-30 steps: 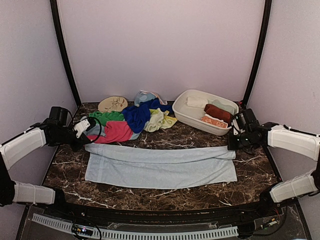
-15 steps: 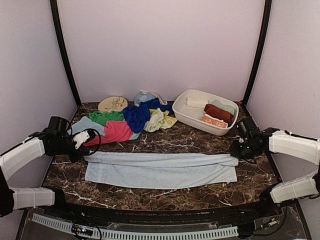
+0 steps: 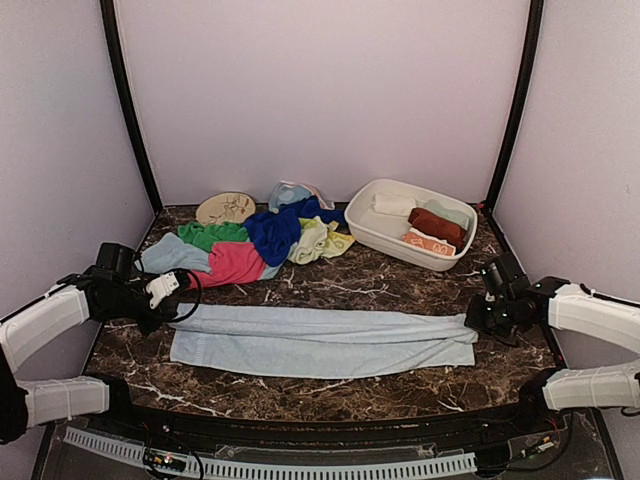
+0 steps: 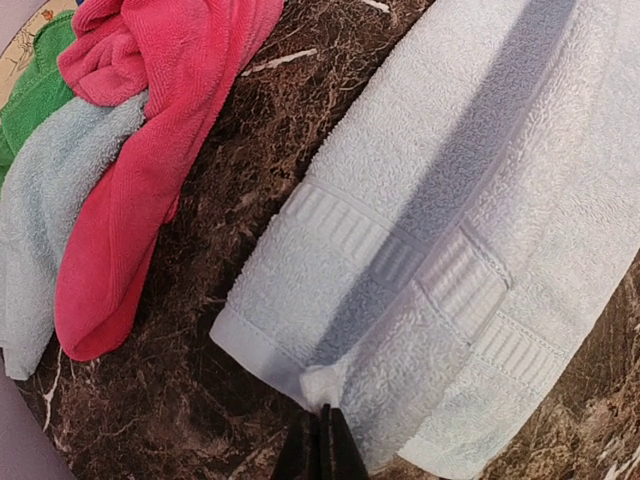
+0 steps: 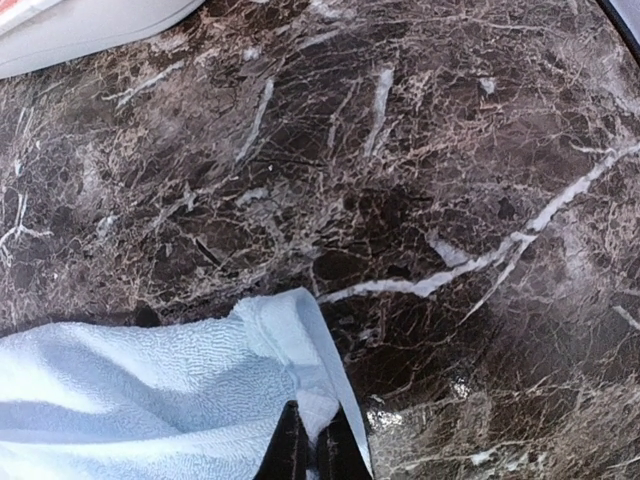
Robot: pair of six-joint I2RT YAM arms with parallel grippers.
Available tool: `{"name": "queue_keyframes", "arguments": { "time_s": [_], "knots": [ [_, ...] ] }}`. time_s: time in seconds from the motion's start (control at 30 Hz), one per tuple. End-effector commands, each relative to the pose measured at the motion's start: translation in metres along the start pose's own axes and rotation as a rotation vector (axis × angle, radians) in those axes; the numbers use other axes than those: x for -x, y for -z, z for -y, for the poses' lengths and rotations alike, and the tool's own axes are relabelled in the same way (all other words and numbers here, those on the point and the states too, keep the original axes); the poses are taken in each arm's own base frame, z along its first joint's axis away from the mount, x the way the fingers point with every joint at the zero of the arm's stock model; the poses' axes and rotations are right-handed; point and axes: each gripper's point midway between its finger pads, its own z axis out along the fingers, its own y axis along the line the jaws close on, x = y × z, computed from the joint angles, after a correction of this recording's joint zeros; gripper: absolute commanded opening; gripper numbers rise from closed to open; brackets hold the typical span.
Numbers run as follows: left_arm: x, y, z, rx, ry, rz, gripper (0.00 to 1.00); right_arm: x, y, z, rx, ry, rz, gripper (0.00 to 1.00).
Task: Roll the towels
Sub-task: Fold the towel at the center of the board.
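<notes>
The pale blue towel point(image 3: 320, 340) is lying stretched left to right across the near middle of the marble table point(image 3: 350, 285), and we are folding it lengthwise. Over the last second its far long edge has been travelling toward us, so the band is looking narrower than before and the upper layer is now covering about half of the lower one. Our left gripper point(image 3: 172, 303) is clamping the far left corner between closed fingers, and its wrist view is showing the hem pinched right at the tips. Our right gripper point(image 3: 474, 320) is doing the same at the far right corner, fingers shut on a small peak of cloth. Both arms have been drawing nearer in step, keeping that edge fairly straight. We are judging that this fold is nearly laid and that rolling from one end is coming next. Behind, the heap of loose towels point(image 3: 250, 245), pink-red, green, royal blue and lime-yellow, is waiting, and to its right the white basin point(image 3: 390, 246) is already holding rolled towels point(image 3: 436, 224).
</notes>
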Motion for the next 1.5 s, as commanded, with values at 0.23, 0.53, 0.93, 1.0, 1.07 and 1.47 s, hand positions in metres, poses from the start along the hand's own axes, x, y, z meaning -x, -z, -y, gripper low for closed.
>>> {"name": "queue_keyframes", "arguments": {
  "time_s": [0.23, 0.53, 0.93, 1.0, 1.07, 1.47],
  "knots": [
    [-0.009, 0.010, 0.005, 0.017, -0.021, -0.025, 0.00, -0.010, -0.001, 0.006, -0.019, 0.003, -0.002, 0.00],
    [-0.014, 0.016, 0.012, 0.017, -0.034, -0.031, 0.00, -0.004, 0.006, 0.011, -0.047, -0.023, 0.027, 0.00],
    [-0.029, 0.022, 0.039, -0.082, -0.067, -0.072, 0.52, 0.011, 0.030, 0.004, -0.017, -0.038, 0.062, 0.35],
    [-0.026, 0.024, 0.036, -0.071, -0.066, -0.069, 0.65, 0.020, 0.039, 0.003, -0.013, -0.035, 0.092, 0.36],
    [-0.019, 0.030, 0.034, -0.072, -0.074, -0.051, 0.67, 0.029, 0.048, -0.001, 0.000, -0.035, 0.120, 0.37],
    [0.022, 0.029, 0.032, -0.202, -0.021, 0.061, 0.66, 0.035, 0.026, -0.052, 0.139, 0.024, 0.032, 0.43]
  ]
}}
